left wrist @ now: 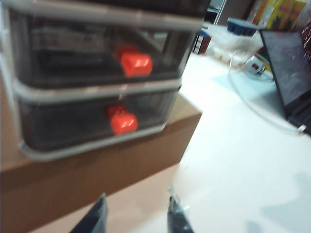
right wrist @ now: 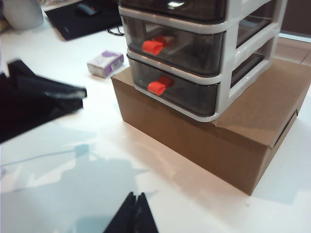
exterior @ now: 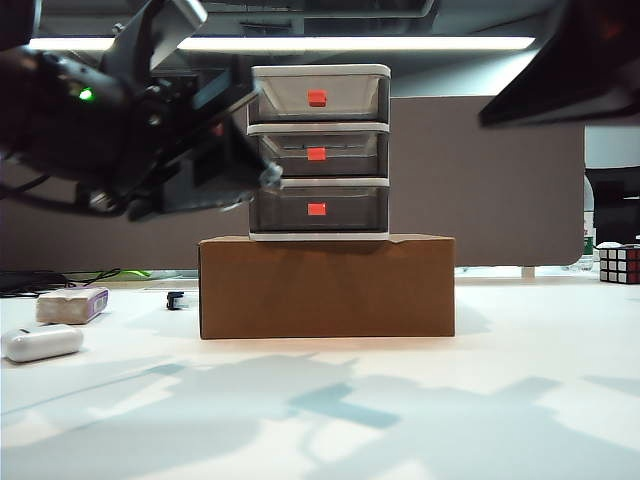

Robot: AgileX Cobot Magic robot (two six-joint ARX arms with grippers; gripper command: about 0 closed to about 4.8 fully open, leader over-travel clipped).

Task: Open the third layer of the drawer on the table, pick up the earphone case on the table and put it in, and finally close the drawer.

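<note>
Left gripper (left wrist: 136, 213): fingers apart, empty, facing the closed third layer (left wrist: 92, 124) of the drawer (exterior: 319, 152). Right gripper (right wrist: 132, 213): tips together, the drawer ahead of it. Only exterior view shows the earphone case (exterior: 41, 342), on the table (exterior: 400, 400) well below the left gripper.

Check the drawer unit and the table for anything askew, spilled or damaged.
Nothing stands out. The drawer sits squarely on the cardboard box, all three layers shut. The earphone case lies flat on the table. No spills or damage.
</note>
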